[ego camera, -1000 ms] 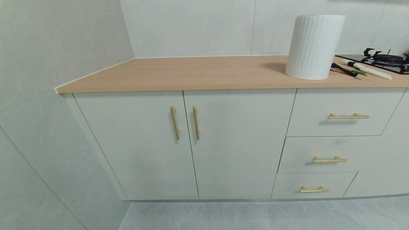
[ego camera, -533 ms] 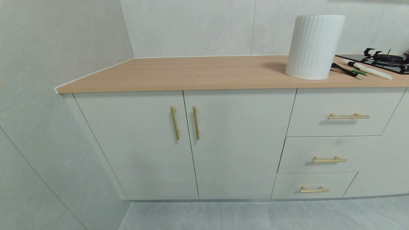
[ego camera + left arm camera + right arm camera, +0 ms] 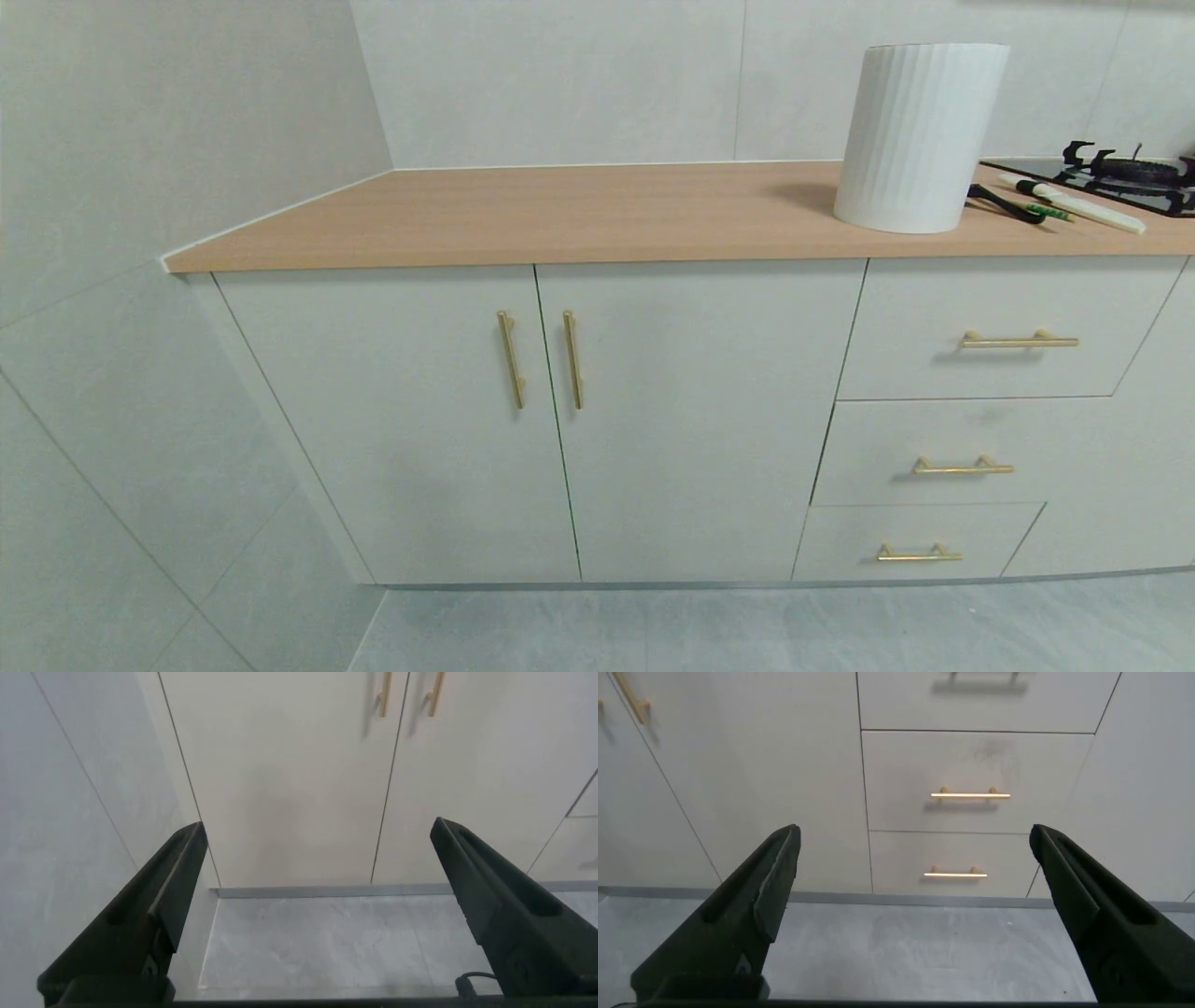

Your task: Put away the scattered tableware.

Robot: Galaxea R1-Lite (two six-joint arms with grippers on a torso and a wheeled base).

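Note:
A tall white ribbed holder (image 3: 920, 135) stands on the wooden countertop (image 3: 560, 215) at the right. Just beyond it lie scattered utensils: a black-handled one (image 3: 1006, 203), a green one (image 3: 1047, 212) and a long white one (image 3: 1083, 205). My left gripper (image 3: 318, 873) is open and empty, held low in front of the cabinet doors (image 3: 299, 775) above the floor. My right gripper (image 3: 915, 873) is open and empty too, low before the drawers (image 3: 976, 779).
A black gas hob (image 3: 1120, 175) sits at the counter's far right. Below are two cabinet doors with gold handles (image 3: 540, 359) and three drawers (image 3: 990, 327). A tiled wall (image 3: 140, 280) closes in on the left. Grey floor (image 3: 747, 630) lies in front.

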